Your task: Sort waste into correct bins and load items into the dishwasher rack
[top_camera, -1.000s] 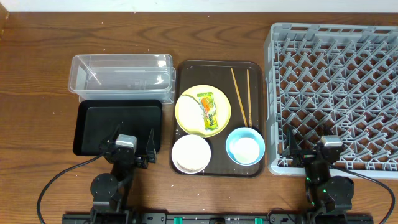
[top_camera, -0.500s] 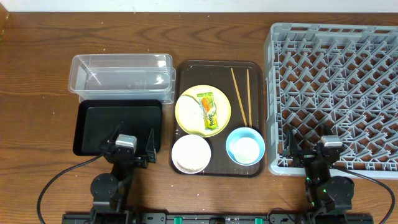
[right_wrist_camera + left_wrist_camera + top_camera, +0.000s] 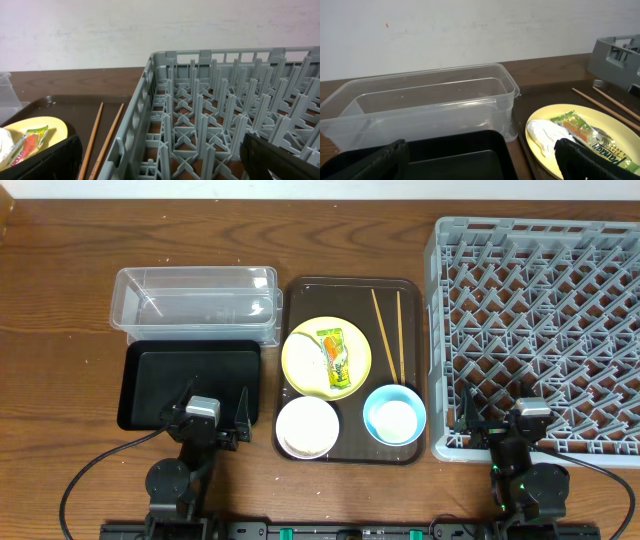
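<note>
On the dark-brown tray (image 3: 300, 300) lie a yellow plate (image 3: 305, 368) with a snack wrapper (image 3: 337, 356) and a white paper wad (image 3: 546, 135), wooden chopsticks (image 3: 384, 330), a white bowl (image 3: 307, 427), and a light-blue bowl (image 3: 378, 402). I cannot make out rice grains. The clear tub (image 3: 195, 300) and black tub (image 3: 180, 380) stand to the left, the grey rack (image 3: 540, 320) to the right. My left gripper (image 3: 212, 408) is open over the black tub's near edge. My right gripper (image 3: 527, 412) is open over the rack's near edge.
The left wrist view shows the clear tub (image 3: 420, 100), black tub (image 3: 455, 155), plate (image 3: 545, 150) and wrapper (image 3: 580, 131). The right wrist view shows the rack (image 3: 225, 100), chopsticks (image 3: 95, 135) and the plate's edge (image 3: 47, 127). A white wall stands behind the table.
</note>
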Robot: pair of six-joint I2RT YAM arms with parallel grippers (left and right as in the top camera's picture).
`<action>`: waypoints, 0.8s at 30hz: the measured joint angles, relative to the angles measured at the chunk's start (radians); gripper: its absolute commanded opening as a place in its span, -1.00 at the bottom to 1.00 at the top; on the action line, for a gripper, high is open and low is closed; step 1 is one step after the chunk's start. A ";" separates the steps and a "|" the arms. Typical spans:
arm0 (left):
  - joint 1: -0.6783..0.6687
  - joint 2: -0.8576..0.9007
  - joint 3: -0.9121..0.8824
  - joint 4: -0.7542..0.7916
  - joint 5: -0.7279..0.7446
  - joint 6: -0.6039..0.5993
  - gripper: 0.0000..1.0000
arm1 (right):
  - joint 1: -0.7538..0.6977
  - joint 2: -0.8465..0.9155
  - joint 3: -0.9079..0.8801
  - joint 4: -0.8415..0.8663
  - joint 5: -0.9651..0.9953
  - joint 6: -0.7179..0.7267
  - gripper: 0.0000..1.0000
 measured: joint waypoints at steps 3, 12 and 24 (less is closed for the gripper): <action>0.000 0.000 0.000 0.000 0.003 0.000 0.90 | 0.000 0.000 0.000 0.000 -0.006 0.005 0.98; 0.000 0.000 0.000 0.003 0.026 0.000 0.90 | 0.000 0.000 0.000 0.006 -0.045 0.017 0.99; 0.000 0.004 0.026 -0.021 0.080 -0.033 0.90 | 0.000 0.004 0.056 -0.098 -0.173 0.028 0.98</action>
